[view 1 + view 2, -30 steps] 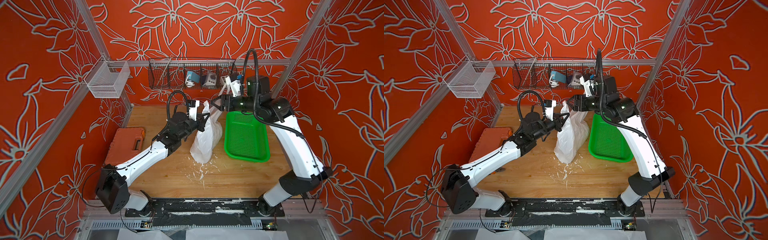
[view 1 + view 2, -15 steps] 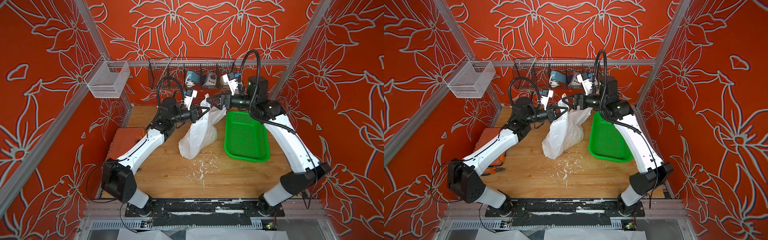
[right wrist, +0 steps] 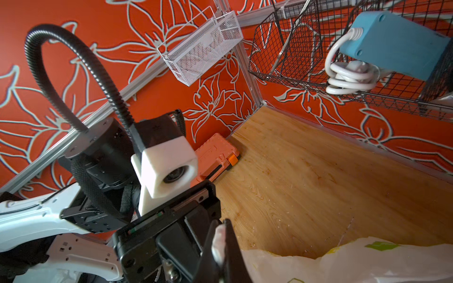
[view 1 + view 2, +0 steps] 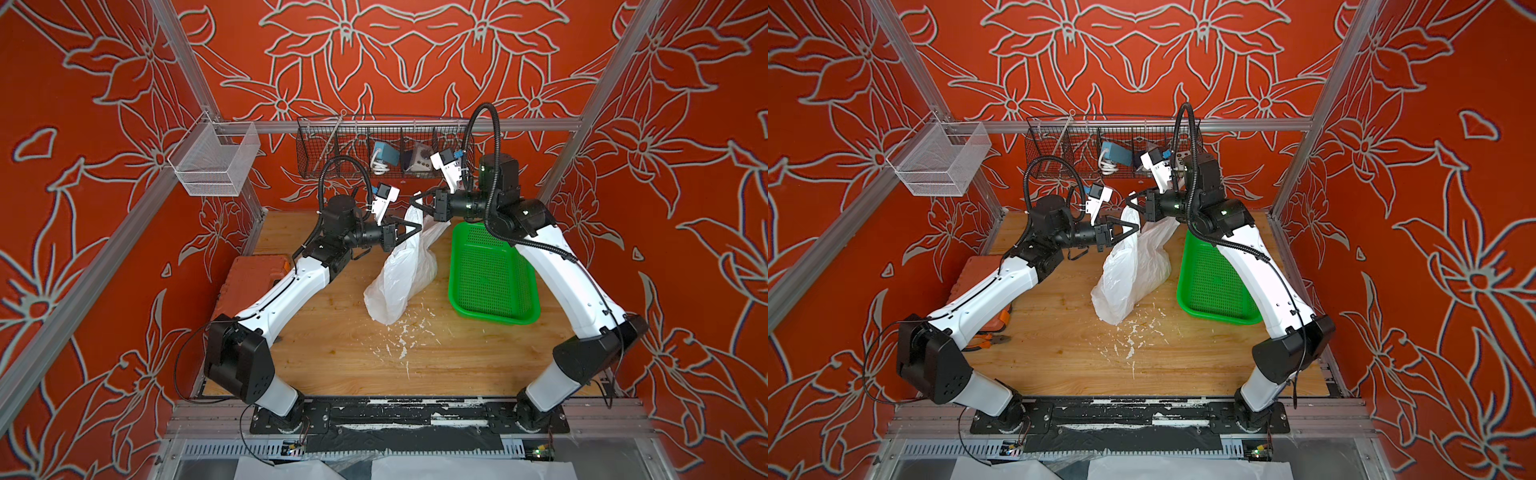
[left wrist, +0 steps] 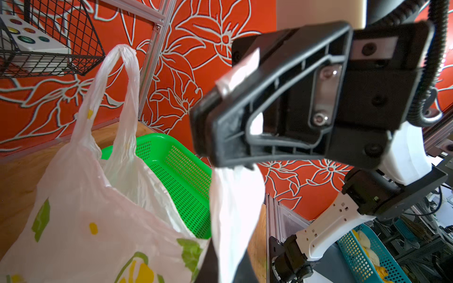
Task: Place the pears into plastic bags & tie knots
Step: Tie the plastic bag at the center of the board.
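The white plastic bag with green and yellow print stands slumped on the wooden table, left of the green tray, in both top views. My left gripper is shut on one stretched handle strip. Just above it, my right gripper is shut on the same strip. In the left wrist view the strip runs from the right gripper down into my own jaws. The other handle loop stands free. The right wrist view shows white plastic pinched between black fingers. The pears are in a blue basket at the lower right of the left wrist view; no knot is in view.
A green mesh tray lies right of the bag. An orange tool case sits at the left wall with pliers beside it. White scraps litter the table. A black wire rack and white basket hang behind.
My right gripper stood open at the handle and has now shut on it. My left arm rose and swung back with the handle, dragging the bag's bottom to the left.
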Robot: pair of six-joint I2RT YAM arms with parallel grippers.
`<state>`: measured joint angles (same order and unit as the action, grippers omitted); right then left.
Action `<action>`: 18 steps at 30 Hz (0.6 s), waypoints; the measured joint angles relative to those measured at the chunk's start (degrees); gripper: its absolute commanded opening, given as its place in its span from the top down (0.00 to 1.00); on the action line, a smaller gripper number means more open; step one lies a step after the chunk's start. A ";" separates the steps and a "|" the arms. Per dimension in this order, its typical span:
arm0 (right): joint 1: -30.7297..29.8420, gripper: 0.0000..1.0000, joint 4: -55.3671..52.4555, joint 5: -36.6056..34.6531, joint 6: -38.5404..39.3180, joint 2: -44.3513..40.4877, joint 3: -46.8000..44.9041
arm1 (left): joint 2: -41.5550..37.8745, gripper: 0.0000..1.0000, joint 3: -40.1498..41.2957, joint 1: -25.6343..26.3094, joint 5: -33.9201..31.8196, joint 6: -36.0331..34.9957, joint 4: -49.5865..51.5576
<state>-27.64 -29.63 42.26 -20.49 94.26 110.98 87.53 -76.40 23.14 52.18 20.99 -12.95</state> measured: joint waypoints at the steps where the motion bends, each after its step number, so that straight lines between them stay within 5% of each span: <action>1: 0.00 1.00 0.00 -0.22 -0.31 0.00 0.00 | 0.00 0.83 0.04 -0.22 -0.02 -0.63 0.35; 3: 0.02 1.00 0.48 -1.03 -1.31 -0.11 0.00 | -0.33 0.51 0.83 -0.74 -0.13 -2.08 1.44; 6: 0.13 1.00 1.22 -1.84 -2.03 -0.87 0.00 | -1.88 0.30 4.52 -1.75 -1.70 -3.02 3.67; 11: 0.11 1.00 1.62 -2.64 -2.54 -3.10 -0.79 | -6.03 0.22 8.74 -2.12 -7.96 -1.97 3.41; 18: 0.11 1.00 1.79 -2.78 -2.86 -4.00 -2.78 | -9.79 0.20 4.79 -0.17 -15.50 -2.60 -1.01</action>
<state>-27.53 -27.83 39.48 -23.35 90.26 108.20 77.73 -71.61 22.96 36.69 18.39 -13.96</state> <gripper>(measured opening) 0.054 0.796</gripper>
